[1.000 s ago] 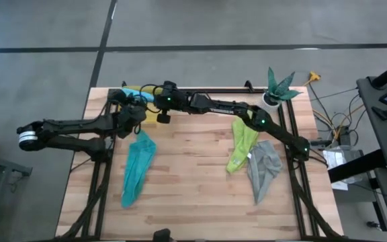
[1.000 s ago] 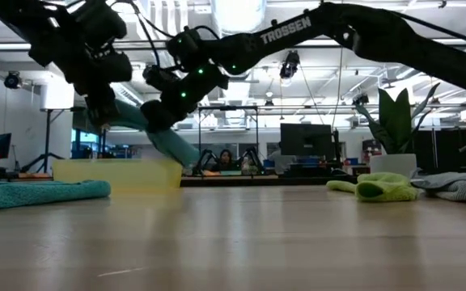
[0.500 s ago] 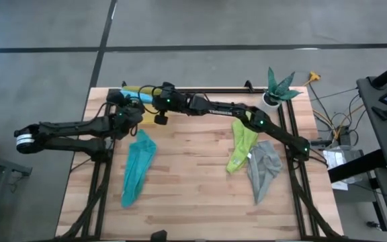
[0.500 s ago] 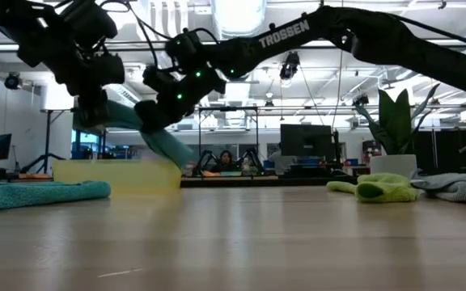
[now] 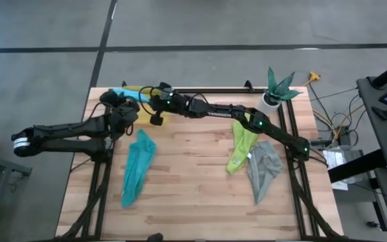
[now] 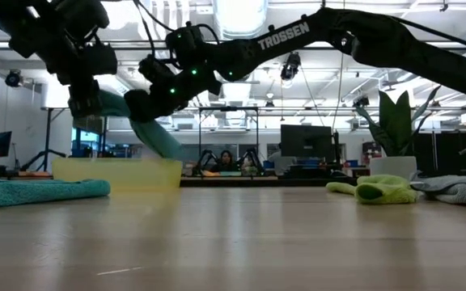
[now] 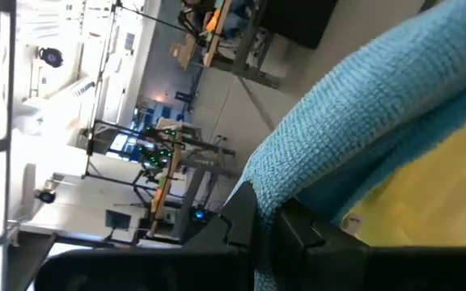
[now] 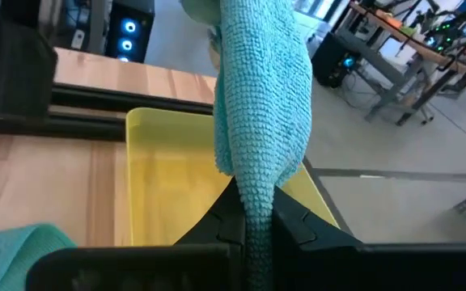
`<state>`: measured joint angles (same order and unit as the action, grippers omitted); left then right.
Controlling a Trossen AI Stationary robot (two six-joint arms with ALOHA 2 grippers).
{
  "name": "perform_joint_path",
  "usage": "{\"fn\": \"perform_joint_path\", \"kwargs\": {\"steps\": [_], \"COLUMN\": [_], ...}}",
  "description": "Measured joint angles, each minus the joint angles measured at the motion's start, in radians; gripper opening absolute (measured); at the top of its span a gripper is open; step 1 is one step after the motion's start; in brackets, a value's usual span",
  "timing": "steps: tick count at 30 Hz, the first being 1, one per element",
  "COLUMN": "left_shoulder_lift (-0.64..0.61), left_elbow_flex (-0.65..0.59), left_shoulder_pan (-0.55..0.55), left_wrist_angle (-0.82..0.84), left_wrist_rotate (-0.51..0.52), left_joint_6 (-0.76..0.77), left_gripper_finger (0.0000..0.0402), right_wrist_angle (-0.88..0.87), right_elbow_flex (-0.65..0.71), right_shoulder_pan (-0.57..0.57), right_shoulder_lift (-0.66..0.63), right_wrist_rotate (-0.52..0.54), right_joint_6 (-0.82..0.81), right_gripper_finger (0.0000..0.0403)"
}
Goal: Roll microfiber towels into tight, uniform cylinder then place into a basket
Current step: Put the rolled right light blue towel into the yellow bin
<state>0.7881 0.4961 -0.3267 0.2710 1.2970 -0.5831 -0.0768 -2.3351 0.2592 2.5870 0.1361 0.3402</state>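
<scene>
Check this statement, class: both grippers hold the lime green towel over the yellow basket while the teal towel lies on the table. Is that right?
Not quite. The towel held by the left gripper and right gripper over the yellow basket is the light blue towel, as the right wrist view shows. The lime green towel lies on the table, like the teal towel.

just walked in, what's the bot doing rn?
Both arms are holding the light blue towel between them over the yellow basket at the table's far left corner. The left claw and the right claw are each shut on an end of it, and it hangs above the basket, not yet inside. Three towels are left on the table: the teal towel on the left, the lime green towel and the grey towel on the right, all unrolled.
</scene>
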Motion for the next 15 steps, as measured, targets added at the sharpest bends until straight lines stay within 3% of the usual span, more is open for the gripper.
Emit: {"fn": "perform_joint_path", "kwargs": {"steps": [6,15], "left_shoulder_lift": [-0.018,0.065], "left_elbow_flex": [-0.007,-0.015], "left_shoulder_pan": [0.001,0.0], "left_wrist_angle": [0.001,-0.002], "left_wrist_rotate": [-0.044,-0.085], "left_joint_6": [0.001,0.037], "left_gripper_finger": [0.0002,0.0002], "right_wrist_angle": [0.005,-0.152], "right_elbow_flex": [0.0,-0.023], "right_shoulder_pan": [0.0,0.001], "right_shoulder_lift": [0.028,0.028], "right_wrist_rotate": [-0.016,-0.004], "right_joint_6": [0.002,0.011], "right_gripper_finger": [0.0013,0.0013]}}
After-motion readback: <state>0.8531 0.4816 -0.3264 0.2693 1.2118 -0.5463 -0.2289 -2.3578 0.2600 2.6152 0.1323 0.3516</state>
